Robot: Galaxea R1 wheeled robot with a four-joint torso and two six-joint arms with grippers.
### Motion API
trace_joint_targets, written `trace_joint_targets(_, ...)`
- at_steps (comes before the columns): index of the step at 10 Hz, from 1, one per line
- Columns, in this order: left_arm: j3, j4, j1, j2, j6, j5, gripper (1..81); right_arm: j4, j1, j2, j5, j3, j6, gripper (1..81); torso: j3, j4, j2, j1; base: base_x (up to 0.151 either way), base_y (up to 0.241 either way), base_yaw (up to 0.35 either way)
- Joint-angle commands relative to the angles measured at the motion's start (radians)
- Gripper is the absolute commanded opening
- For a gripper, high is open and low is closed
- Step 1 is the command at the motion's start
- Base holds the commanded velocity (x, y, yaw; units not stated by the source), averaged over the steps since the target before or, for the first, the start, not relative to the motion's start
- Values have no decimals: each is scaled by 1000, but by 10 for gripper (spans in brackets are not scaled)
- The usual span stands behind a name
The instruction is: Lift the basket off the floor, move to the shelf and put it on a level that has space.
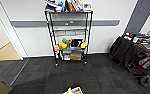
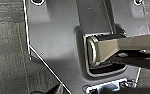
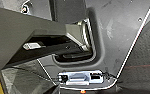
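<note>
- The basket (image 1: 74,91) sits on the floor (image 1: 41,75) at the near edge of the head view, just in front of the robot; its pale woven side, a bit of rim and a yellow soft item poking up are what can be seen of it.
- The shelf (image 1: 69,37) stands well apart from it, against the white wall (image 1: 111,12): thin black poles, small wheels, wire tiers.
- Its top tier is crowded with books and packets.
- The middle level (image 1: 70,31) looks bare, a pale grid.
- Lower down sit colourful toys (image 1: 63,44), green, yellow, orange and blue, and beneath them a brown cardboard box (image 1: 76,55).
- To the right stands a dark, cluttered cart (image 1: 138,55); to the left is an open doorway (image 1: 1,45).
- Both wrist views show robot plate over carpet; both grippers' fingers are spread.
</note>
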Motion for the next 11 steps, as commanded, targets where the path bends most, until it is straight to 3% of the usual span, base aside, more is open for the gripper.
trace_joint_targets(1, 70, 3, -23, -53, -3, 48, 811, 5, 37, -122, -57, 170, 2, 811, 0, 0, 0, 0, 0, 0, 0)
trace_joint_targets(8, 214, -24, -73, -146, -9, 51, 811, 8, 95, -191, -59, 193, 8, 811, -1, 0, 0, -1, 90, 0, 0)
trace_joint_targets(11, 223, -27, -73, -153, -10, 50, 811, 8, 106, -247, -57, 265, 10, 811, -1, 0, 0, -1, 93, 0, 0)
